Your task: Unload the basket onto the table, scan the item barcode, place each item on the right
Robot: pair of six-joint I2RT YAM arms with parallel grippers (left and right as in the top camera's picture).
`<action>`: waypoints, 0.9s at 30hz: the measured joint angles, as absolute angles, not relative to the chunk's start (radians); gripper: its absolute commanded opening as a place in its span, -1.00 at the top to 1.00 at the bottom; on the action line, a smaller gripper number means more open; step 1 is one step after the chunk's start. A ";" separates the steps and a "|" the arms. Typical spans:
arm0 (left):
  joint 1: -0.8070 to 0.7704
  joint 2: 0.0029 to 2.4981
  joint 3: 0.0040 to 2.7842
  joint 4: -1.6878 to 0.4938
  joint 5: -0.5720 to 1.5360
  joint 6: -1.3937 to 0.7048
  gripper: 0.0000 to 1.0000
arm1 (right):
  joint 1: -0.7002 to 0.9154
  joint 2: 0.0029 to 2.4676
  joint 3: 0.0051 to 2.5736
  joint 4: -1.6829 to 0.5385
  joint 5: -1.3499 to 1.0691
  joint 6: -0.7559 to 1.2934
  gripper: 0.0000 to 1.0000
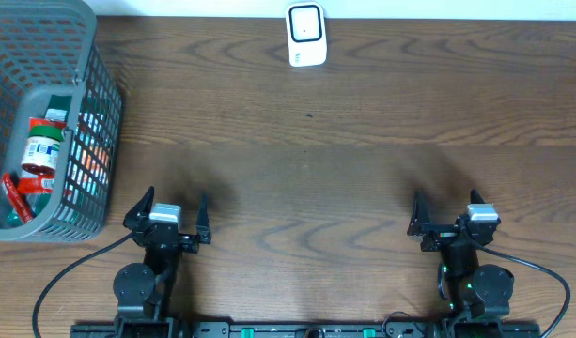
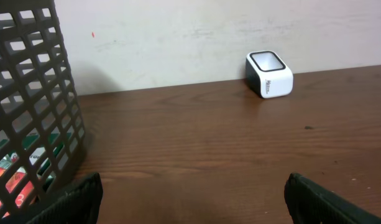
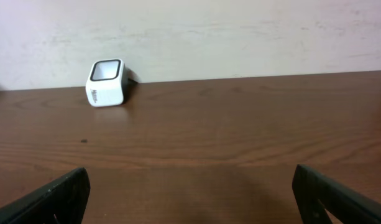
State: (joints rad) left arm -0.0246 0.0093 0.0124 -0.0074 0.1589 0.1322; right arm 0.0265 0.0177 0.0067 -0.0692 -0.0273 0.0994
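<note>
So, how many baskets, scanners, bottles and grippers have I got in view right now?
Basket: 1
Scanner: 1
Bottle: 1 showing, inside the basket
Grippers: 2, left gripper and right gripper, both open
Total: 5

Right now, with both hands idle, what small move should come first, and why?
Probably the left hand should reach toward the basket. It and the right hand are open and empty, the items lie in that basket, nearest the left hand, and the scanner stands at the far edge with nothing before it.
</note>
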 measured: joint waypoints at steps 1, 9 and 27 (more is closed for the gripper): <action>-0.025 0.009 0.012 -0.007 0.159 0.132 -0.87 | 0.027 0.018 0.007 -0.069 -0.027 0.099 -0.99; -0.051 0.009 0.012 -0.008 0.159 0.132 -0.87 | 0.027 0.018 0.007 -0.069 -0.027 0.099 -0.98; -0.051 0.009 0.012 -0.008 0.159 0.132 -0.87 | 0.027 0.018 0.007 -0.069 -0.027 0.099 -0.99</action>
